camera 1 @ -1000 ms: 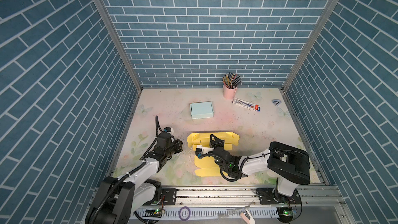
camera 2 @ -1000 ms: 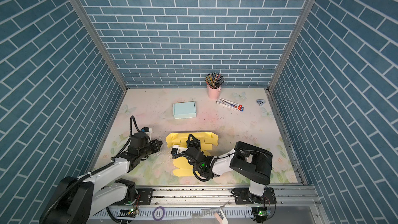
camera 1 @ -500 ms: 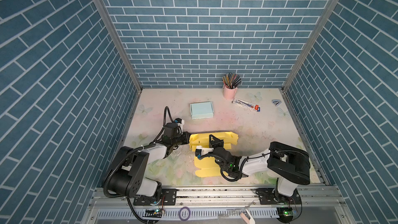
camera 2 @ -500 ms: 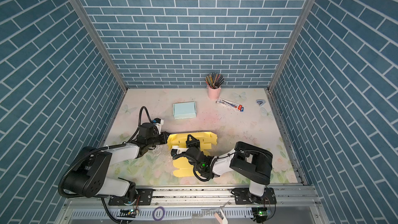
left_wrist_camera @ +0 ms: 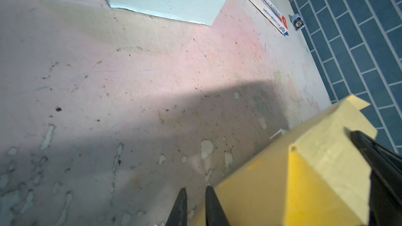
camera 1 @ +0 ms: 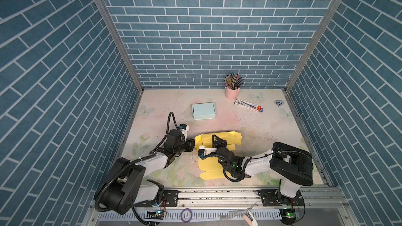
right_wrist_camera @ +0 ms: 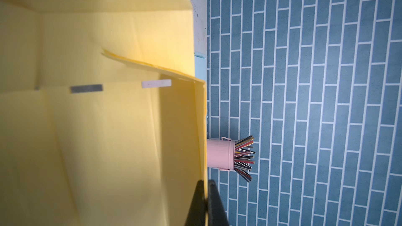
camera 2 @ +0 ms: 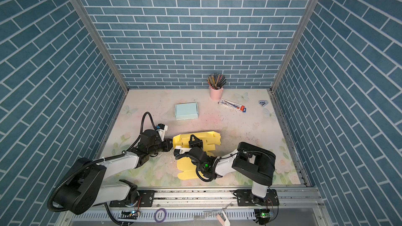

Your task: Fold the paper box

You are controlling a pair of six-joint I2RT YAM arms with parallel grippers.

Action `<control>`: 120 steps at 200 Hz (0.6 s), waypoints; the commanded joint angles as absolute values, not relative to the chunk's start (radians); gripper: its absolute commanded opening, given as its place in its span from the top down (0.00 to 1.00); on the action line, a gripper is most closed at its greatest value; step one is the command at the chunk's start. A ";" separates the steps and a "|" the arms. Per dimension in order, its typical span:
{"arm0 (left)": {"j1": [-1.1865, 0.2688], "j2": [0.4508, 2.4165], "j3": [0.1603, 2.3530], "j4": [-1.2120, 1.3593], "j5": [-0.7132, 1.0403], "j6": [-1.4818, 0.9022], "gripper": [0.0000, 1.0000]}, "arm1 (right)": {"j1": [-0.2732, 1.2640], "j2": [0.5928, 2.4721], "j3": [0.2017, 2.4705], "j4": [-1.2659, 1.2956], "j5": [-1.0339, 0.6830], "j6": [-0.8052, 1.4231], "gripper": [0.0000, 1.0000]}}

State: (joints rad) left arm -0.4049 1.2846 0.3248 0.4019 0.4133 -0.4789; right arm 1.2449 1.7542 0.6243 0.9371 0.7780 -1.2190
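The box (camera 1: 209, 167) lay on the near middle of the table (camera 1: 261, 127), partly folded; its back wall stood upright while a flat panel stretched toward the near edge. The right gripper (camera 1: 218, 140) reached over that panel; in the right wrist view its fingers (right_wrist_camera: 215, 203) were pinched tight on the top edge of the upright wall. The left gripper (camera 1: 191, 145) sat low just beside the box's left end; in the left wrist view its fingers (left_wrist_camera: 180, 207) stood narrowly apart with only bare table between them; whether a tip touched the yellow corner could not be told. A blue box (camera 1: 204, 110) lay farther back, well apart; a pink cup (camera 1: 231, 93) stood by the back wall.
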 commanded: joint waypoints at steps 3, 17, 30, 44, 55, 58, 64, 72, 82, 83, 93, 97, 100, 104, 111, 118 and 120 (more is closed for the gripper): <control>-0.432 1.253 0.299 0.397 0.417 -0.467 0.81 | 1.245 1.759 0.620 0.980 0.770 -1.253 1.00; -0.437 1.254 0.274 0.404 0.401 -0.476 0.81 | 1.246 1.758 0.620 0.979 0.773 -1.255 1.00; -0.436 1.265 0.244 0.443 0.398 -0.487 0.81 | 1.250 1.754 0.615 0.982 0.771 -1.253 1.00; -0.437 1.282 0.230 0.477 0.402 -0.498 0.81 | 1.255 1.755 0.616 0.974 0.769 -1.247 1.00; -0.440 1.291 0.233 0.495 0.408 -0.498 0.81 | 1.259 1.761 0.618 0.976 0.773 -1.247 1.00; -0.441 1.293 0.236 0.497 0.409 -0.497 0.81 | 1.262 1.762 0.617 0.976 0.773 -1.248 1.00; -0.445 1.296 0.243 0.496 0.409 -0.494 0.81 | 1.266 1.764 0.616 0.979 0.774 -1.249 1.00; -0.453 1.296 0.253 0.491 0.410 -0.490 0.81 | 1.270 1.764 0.614 0.979 0.777 -1.247 1.00; -0.460 1.290 0.255 0.489 0.411 -0.487 0.81 | 1.273 1.760 0.609 0.979 0.782 -1.246 1.00; -0.460 1.288 0.255 0.488 0.411 -0.488 0.81 | 1.273 1.759 0.608 0.979 0.782 -1.246 1.00; -0.465 1.274 0.248 0.489 0.409 -0.487 0.80 | 1.275 1.750 0.598 0.981 0.784 -1.245 1.00; -0.468 1.266 0.241 0.489 0.408 -0.487 0.79 | 1.275 1.744 0.594 0.982 0.783 -1.245 1.00; -0.471 1.260 0.235 0.489 0.407 -0.489 0.79 | 1.277 1.741 0.589 0.981 0.783 -1.244 1.00; -0.474 1.250 0.229 0.491 0.406 -0.489 0.78 | 1.277 1.735 0.586 0.980 0.782 -1.243 1.00; -0.480 1.233 0.216 0.495 0.405 -0.491 0.76 | 1.278 1.724 0.577 0.979 0.781 -1.240 1.00; -0.488 1.213 0.203 0.503 0.403 -0.491 0.71 | 1.278 1.712 0.570 0.971 0.778 -1.234 1.00; -0.490 1.207 0.200 0.503 0.402 -0.492 0.70 | 1.278 1.710 0.567 0.969 0.776 -1.230 1.00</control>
